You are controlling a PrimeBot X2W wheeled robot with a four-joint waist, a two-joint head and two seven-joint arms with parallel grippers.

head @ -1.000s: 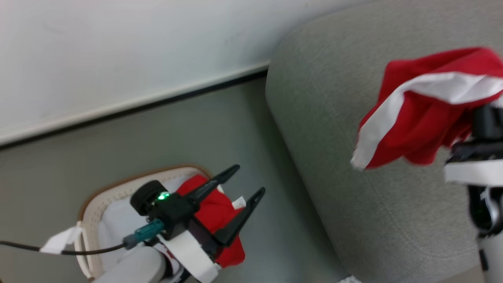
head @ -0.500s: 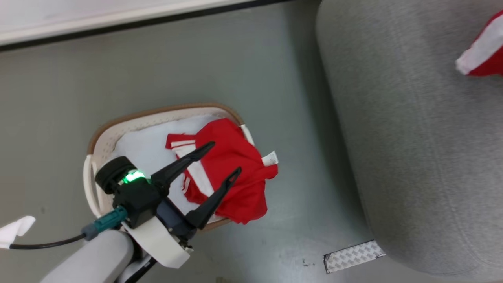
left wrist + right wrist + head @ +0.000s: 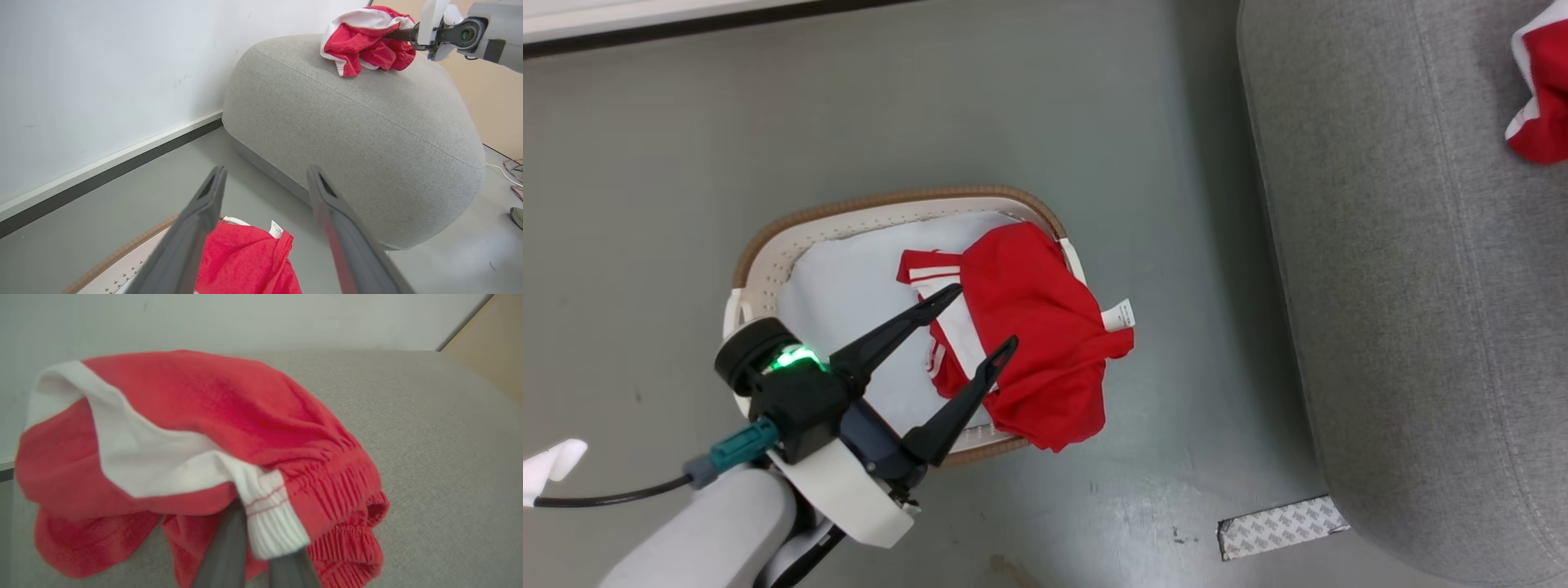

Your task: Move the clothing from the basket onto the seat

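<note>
A red garment [image 3: 1045, 343] with white stripes and a small white label lies in the cream basket [image 3: 792, 245], draped over its right rim. My left gripper [image 3: 980, 320] hovers open just above it; the left wrist view shows the open left gripper [image 3: 265, 169] over that red garment [image 3: 245, 261]. My right gripper [image 3: 255, 522] is shut on the second red garment [image 3: 229, 416] by its white ribbed band. This garment [image 3: 363, 41] rests on top of the grey sofa [image 3: 355, 122], and a corner of it [image 3: 1539, 90] shows at the sofa's [image 3: 1405, 286] far right.
A white lining cloth [image 3: 849, 286] covers the basket's bottom. A grey tape patch [image 3: 1282, 527] sticks to the floor by the sofa's base. The white wall with a dark skirting board [image 3: 122, 163] runs behind. Loose wires [image 3: 515, 171] lie on the floor beyond the sofa.
The head camera has swung down, so the basket sits higher and the held garment has slid to the view's right edge. My left gripper stays open over the basket.
</note>
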